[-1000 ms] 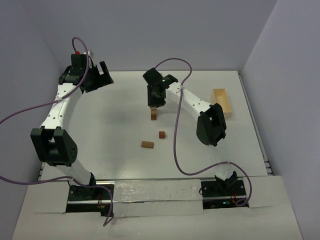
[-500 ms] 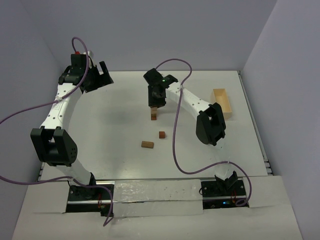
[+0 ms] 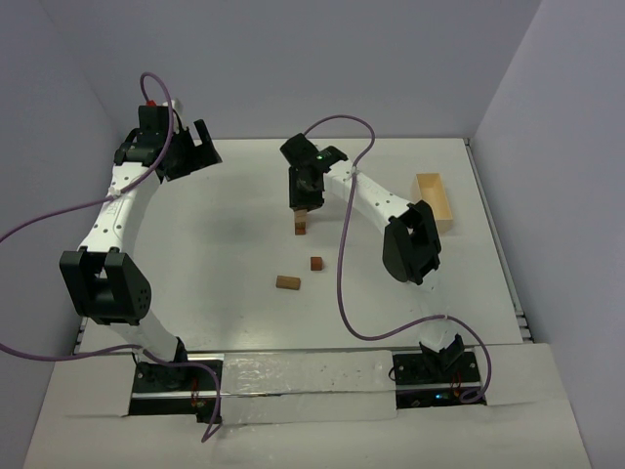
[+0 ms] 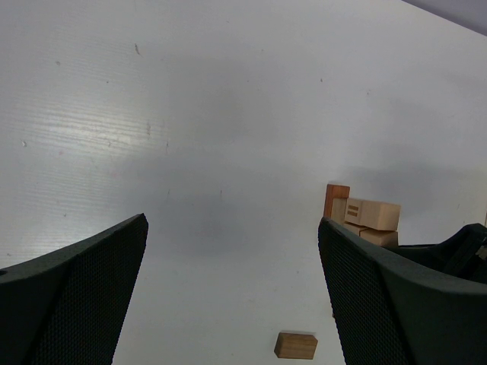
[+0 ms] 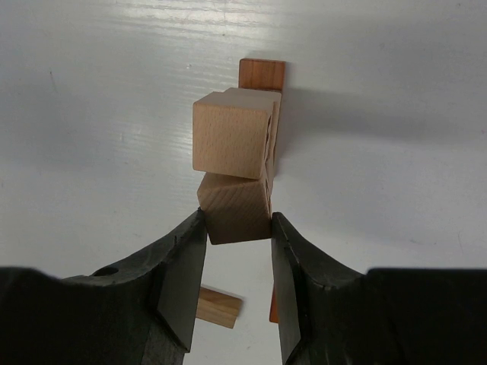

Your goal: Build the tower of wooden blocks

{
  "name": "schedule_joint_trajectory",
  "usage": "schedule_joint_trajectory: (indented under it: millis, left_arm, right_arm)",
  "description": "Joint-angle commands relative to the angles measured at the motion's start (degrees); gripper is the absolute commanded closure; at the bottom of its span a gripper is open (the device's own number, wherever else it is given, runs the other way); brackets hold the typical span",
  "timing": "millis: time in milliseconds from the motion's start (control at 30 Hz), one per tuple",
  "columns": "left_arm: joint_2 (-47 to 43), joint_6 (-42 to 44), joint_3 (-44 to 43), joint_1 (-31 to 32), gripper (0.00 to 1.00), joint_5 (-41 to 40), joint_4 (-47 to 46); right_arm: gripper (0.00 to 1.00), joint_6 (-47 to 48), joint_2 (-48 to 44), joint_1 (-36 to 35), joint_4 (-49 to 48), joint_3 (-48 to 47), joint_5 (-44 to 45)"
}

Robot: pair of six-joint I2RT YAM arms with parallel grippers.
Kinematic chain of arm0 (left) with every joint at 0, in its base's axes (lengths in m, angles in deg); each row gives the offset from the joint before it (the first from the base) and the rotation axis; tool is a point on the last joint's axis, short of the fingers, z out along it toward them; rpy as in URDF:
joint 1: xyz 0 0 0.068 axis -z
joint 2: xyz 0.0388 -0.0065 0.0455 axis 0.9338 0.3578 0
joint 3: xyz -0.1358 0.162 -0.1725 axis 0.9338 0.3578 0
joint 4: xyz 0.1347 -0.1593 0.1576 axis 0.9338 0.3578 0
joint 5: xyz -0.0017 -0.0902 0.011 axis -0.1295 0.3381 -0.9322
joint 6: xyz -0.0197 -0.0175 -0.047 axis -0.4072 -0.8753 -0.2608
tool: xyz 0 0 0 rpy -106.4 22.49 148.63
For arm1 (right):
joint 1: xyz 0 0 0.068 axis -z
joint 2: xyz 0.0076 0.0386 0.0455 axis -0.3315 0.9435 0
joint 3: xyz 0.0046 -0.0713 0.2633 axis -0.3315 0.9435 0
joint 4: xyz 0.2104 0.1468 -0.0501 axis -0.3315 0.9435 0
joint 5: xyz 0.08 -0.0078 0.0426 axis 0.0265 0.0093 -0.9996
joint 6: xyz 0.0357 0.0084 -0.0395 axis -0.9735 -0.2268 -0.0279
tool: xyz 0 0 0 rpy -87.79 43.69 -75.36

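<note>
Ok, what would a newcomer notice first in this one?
The stack of light tan and reddish-brown wooden blocks mid-table, with the right arm's jaws pinching a light tan wooden cube in it. Two loose blocks lie nearer the bases, a tan wooden bar and a reddish-brown wooden cube. The left arm's jaws hang wide open at the far-left corner.

We log white table [image 3: 215, 244]: tower [image 3: 301, 226] stands directly under right gripper [image 3: 303, 203]; tan bar [image 3: 287, 282] and reddish cube [image 3: 316, 263] loose in front of it, base-side; pale tray [image 3: 435, 200] well right of it.
</note>
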Motion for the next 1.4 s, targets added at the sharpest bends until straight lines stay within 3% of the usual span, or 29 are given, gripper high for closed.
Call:
schedule_joint_trajectory:
  millis: [0,67,233,333,367,867,1167,1367]
  left_arm:
    - [0.16,-0.42,-2.11,-0.51,0.01,1.20,-0.73]
    - [0.34,-0.42,-2.27,-0.51,0.01,1.30,-0.65]
    - [0.28,-0.33,-2.37,-0.51,0.01,1.23,-0.64]
    - [0.32,-0.33,-2.20,-0.51,0.01,1.23,-0.64]
    - [0.32,-0.33,-2.20,-0.51,0.01,1.23,-0.64]
    - [-1.09,1.43,-1.01,-0.51,0.01,2.69,-1.48]
    - [-8.10,5.79,6.35,-0.51,0.01,19.45,-7.88]
    - [-10.13,6.65,13.33,0.01,0.10,25.79,-12.56]
  right_arm:
    - [0.55,-1.09,0.11,0.56,0.08,-2.60,0.43]
    - [0.51,-1.17,0.16,0.48,0.00,-2.65,0.12]
    - [0.27,-1.10,0.09,0.47,-0.18,-2.83,-0.68]
    - [0.04,-0.71,-0.04,0.35,-0.31,-2.75,-1.49]
    - [0.02,-0.66,-0.13,0.26,-0.36,-2.75,-1.74]
    - [0.00,1.02,-2.66,-0.67,-1.29,-0.58,-2.21]
    - [0.00,8.11,-16.78,-1.46,-7.50,13.48,-5.94]
    - [0.00,16.66,-25.18,-0.97,-8.15,21.84,-12.77]
